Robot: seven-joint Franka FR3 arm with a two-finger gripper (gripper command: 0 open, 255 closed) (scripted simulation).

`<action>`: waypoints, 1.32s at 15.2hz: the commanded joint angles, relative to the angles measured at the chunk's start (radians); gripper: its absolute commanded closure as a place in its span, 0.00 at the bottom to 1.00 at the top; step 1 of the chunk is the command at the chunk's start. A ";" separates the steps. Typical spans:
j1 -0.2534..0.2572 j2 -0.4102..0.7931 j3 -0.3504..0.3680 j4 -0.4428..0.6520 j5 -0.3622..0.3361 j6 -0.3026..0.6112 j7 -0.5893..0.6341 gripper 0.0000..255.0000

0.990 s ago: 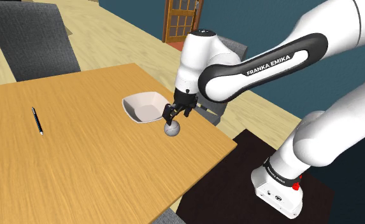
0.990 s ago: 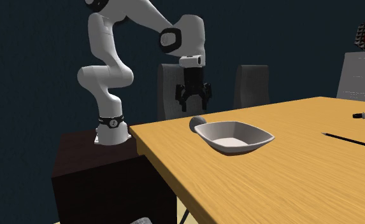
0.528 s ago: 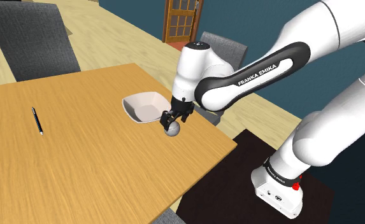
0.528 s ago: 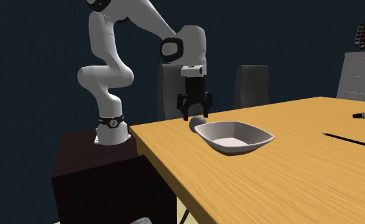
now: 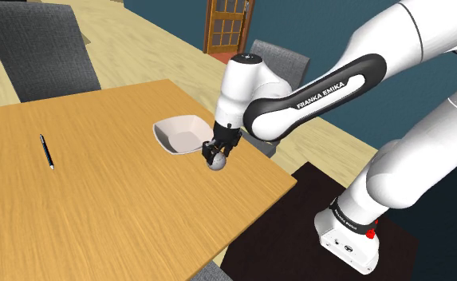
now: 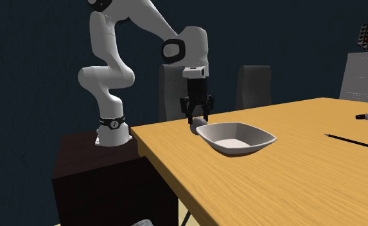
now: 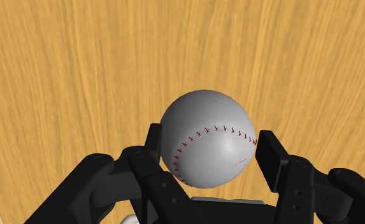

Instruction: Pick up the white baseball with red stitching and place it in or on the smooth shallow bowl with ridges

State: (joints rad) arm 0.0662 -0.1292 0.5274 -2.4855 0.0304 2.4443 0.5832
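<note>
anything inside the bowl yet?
Nothing seen: the bowl is bare inside, though its near wall hides part of its bottom. The baseball sits on the table beside it, below the hand.

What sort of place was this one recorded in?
A computer-simulated room, not a real place: a wooden table, grey chairs drawn up to it, and a wooden glazed door beyond.

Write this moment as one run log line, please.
gripper: around baseball, grip unclear | baseball: on table, beside bowl | bowl: empty | stage: pick, not yet lifted
</note>
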 commanded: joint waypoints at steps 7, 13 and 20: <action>-0.001 0.005 0.000 0.000 -0.002 -0.002 0.001 1.00; 0.006 -0.041 -0.009 0.018 0.028 -0.061 -0.023 1.00; 0.015 -0.106 -0.026 0.063 0.060 -0.165 -0.051 1.00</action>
State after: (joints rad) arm 0.0794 -0.2245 0.5040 -2.4284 0.0858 2.2953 0.5366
